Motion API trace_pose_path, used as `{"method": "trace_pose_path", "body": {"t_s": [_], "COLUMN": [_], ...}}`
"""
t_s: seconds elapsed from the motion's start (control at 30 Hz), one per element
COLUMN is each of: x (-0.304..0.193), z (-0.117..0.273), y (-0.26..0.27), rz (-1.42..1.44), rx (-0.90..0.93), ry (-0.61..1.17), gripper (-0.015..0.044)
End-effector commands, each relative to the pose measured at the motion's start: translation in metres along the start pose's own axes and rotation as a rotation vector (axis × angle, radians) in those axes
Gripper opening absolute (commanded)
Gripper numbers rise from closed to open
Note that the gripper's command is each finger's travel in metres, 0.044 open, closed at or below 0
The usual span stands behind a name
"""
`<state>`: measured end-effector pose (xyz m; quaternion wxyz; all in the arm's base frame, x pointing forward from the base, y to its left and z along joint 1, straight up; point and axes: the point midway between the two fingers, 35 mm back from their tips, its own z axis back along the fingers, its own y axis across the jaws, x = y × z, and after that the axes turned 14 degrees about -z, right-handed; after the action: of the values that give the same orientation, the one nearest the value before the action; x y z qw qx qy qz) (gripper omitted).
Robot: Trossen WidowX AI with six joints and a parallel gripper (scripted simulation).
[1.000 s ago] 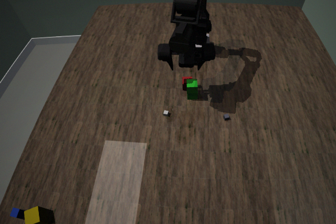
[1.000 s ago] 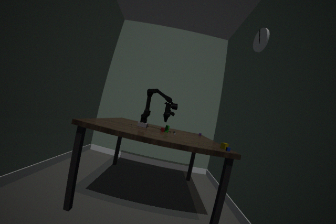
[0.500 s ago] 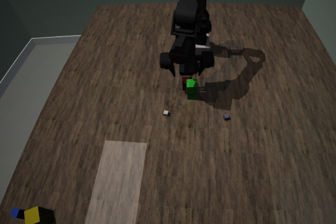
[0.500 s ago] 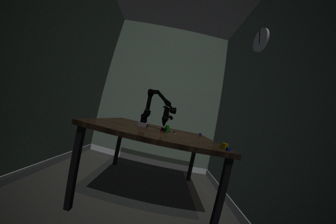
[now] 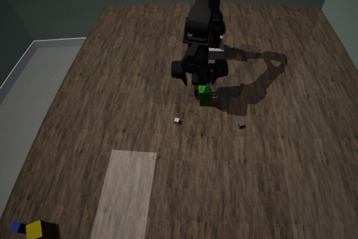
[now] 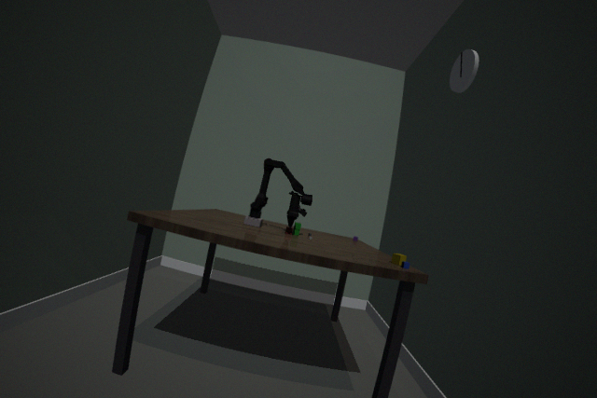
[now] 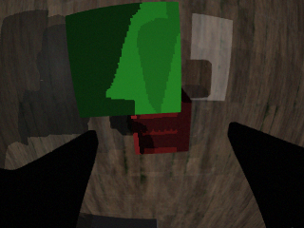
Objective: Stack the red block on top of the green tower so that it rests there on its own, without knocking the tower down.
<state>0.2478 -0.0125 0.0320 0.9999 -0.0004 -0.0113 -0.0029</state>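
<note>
The green tower (image 5: 205, 94) (image 6: 297, 228) (image 7: 161, 57) stands upright, looking like two green blocks one on the other. The red block (image 5: 196, 90) (image 6: 288, 229) (image 7: 181, 135) sits on the table right beside the tower's foot, on the side toward the arm's base. It is partly hidden by the tower in the top view and the wrist view; whether the two touch cannot be told. My gripper (image 5: 199, 84) (image 6: 290, 226) (image 7: 164, 133) is open and empty, pointing down just above the red block, one finger out to each side of it in the wrist view.
A small white cube (image 5: 176, 120) (image 6: 310, 236) and a small purplish-grey cube (image 5: 241, 124) (image 6: 355, 238) lie beyond the tower. A yellow block (image 5: 34, 229) (image 6: 398, 259) and a blue block (image 5: 16, 226) (image 6: 406, 265) are at a far table corner. A pale rectangle (image 5: 124, 190) marks the table.
</note>
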Motion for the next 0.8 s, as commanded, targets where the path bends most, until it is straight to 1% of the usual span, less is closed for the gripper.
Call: {"method": "trace_pose_path", "body": {"t_s": [0.0, 0.57, 0.77], "x": [0.0, -0.002, -0.002], "z": [-0.007, -0.034, -0.035], "y": [0.001, 0.001, 0.001], "rz": [-0.003, -0.003, -0.003], "rx": [0.004, 0.004, 0.004], "ry": [0.002, 0.002, 0.002], "gripper": [0.044, 0.044, 0.044]}}
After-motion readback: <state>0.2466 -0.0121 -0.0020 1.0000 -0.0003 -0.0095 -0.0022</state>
